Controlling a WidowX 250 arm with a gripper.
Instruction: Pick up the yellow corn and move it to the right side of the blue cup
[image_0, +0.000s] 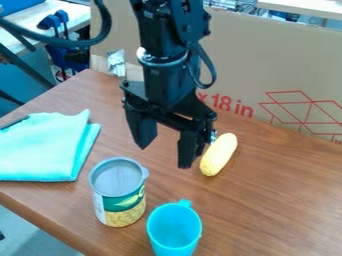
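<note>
Open, empty jaws hang behind and to the right of the upright metal can with a green and yellow label (119, 192).
The black two-finger gripper (164, 154) holds nothing, its jaws wide apart, the right-hand one close to a yellow, corn-shaped toy (219, 154) on the brown wooden surface (267, 200), behind and right of the can. If the jaws dropped straight down from here, that finger might nudge the rounded toy and roll it, or a sideways drift could knock the can. The toy's long axis slants, its near end towards the bright blue plastic cup (175, 230) in front and right of the can; a folded turquoise cloth (43, 147) lies left of the can.
</note>
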